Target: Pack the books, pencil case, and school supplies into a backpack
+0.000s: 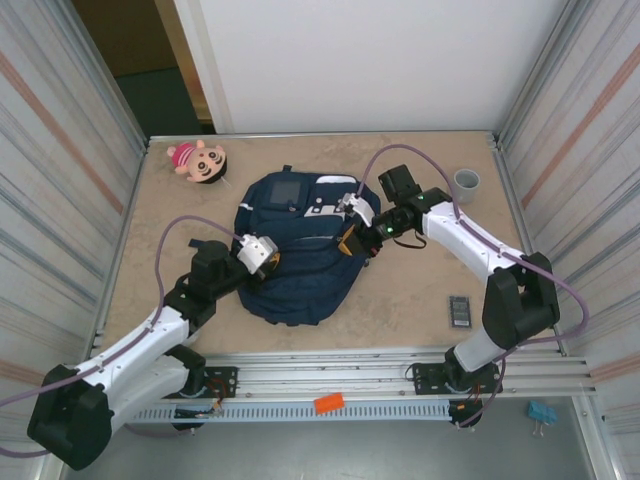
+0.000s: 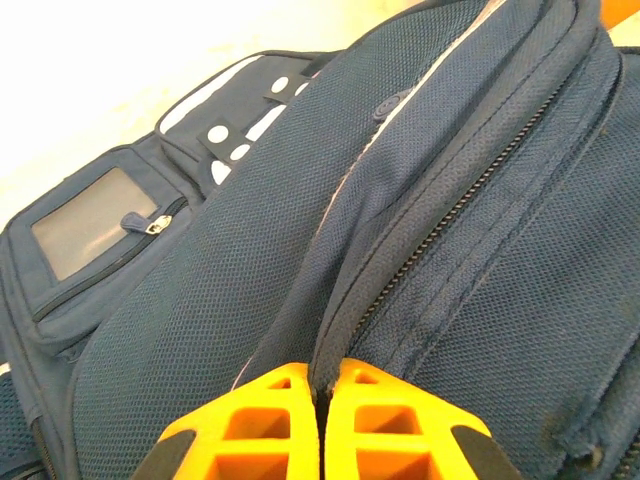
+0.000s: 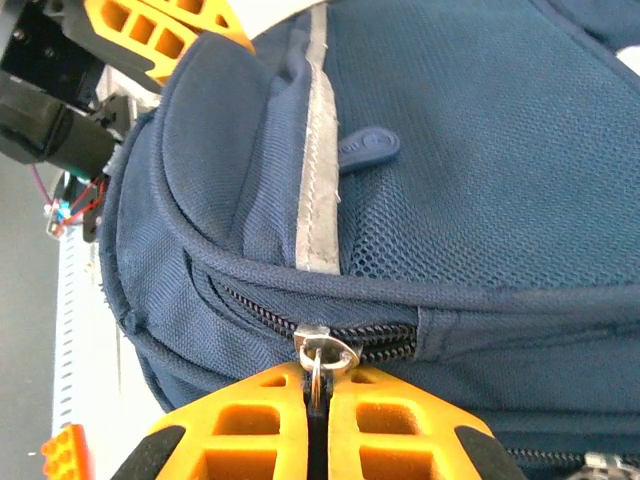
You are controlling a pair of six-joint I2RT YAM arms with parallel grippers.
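Top view is looking evenly lit, soft light coming from overhead, so the arms are only throwing faint shadows on the table. Side walls are bending outward at the edges, wide lens stuff. In the left wrist view the table is blowing out to near white in the upper corner, the backpack mesh is coming through crisp, and the left gripper is going soft up close. Right wrist view is doing similar: right gripper blurring slightly, reflective strip glaring pale, left background sitting dim and out of focus

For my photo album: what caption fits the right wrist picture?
Right arm's orange fingers pinch the metal zipper pull of the navy backpack.
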